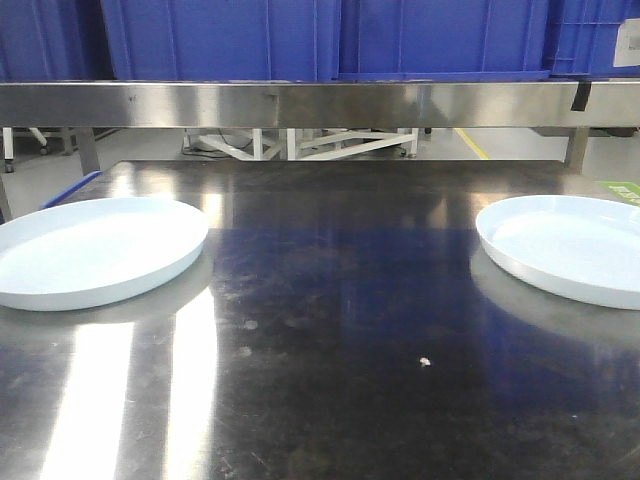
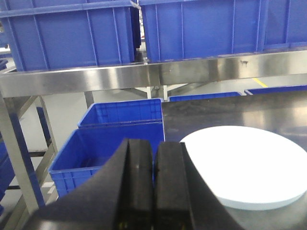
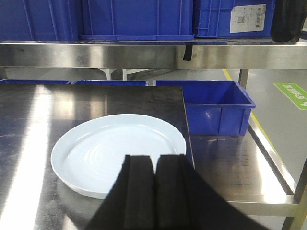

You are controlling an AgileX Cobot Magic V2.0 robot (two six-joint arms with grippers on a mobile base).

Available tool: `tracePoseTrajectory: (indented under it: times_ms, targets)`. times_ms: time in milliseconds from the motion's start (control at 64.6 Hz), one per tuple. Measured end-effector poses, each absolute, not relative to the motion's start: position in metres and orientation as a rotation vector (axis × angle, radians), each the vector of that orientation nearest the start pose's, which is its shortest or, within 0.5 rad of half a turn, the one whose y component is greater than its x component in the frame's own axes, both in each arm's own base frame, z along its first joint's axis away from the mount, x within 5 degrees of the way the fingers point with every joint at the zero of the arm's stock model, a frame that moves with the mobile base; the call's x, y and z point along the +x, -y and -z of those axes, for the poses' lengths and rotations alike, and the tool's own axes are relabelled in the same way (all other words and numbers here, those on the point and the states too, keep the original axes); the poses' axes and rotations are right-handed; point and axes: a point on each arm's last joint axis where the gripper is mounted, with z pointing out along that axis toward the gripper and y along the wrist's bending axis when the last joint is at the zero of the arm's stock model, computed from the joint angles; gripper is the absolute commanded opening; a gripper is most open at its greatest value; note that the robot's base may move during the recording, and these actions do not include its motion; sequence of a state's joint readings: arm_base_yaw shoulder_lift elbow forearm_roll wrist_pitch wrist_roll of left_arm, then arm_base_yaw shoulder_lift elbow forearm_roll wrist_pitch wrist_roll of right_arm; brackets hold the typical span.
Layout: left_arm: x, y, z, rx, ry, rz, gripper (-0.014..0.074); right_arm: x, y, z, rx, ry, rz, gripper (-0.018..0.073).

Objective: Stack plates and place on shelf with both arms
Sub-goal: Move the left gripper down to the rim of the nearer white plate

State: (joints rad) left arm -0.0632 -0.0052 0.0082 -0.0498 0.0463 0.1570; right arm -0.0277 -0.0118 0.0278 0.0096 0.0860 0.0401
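Two pale blue-white plates lie flat on the steel table. The left plate sits at the table's left edge; it also shows in the left wrist view. The right plate sits at the right edge and shows in the right wrist view. My left gripper is shut and empty, hanging off the table's left edge beside its plate. My right gripper is shut and empty, above the near rim of the right plate. Neither gripper shows in the front view.
A steel shelf rail runs across above the table's back, with blue crates on it. More blue crates stand on the floor left of the table and on a lower steel shelf to its right.
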Motion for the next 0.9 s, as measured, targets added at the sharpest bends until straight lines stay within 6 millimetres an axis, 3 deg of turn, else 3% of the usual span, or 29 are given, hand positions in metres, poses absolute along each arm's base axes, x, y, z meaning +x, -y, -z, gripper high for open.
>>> tracePoseTrajectory:
  times_ms: [232, 495, 696, 897]
  targets:
    - [0.055, 0.004, -0.214, 0.114, -1.547, -0.004, 0.0082, 0.057, 0.001, -0.197, 0.061, -1.584, -0.018, 0.0055]
    - [0.065, 0.005, -0.259, 0.116, -1.579, 0.002, 0.0082, 0.057, 0.001, -0.197, 0.061, -1.584, -0.018, 0.0055]
    - [0.093, 0.007, -0.282, 0.122, -1.702, 0.010, 0.0082, 0.057, 0.001, -0.197, 0.061, -1.584, -0.018, 0.0055]
    - [0.134, 0.011, -0.279, 0.110, -1.907, 0.042, 0.0082, 0.057, 0.001, -0.197, 0.061, -1.584, -0.018, 0.0055]
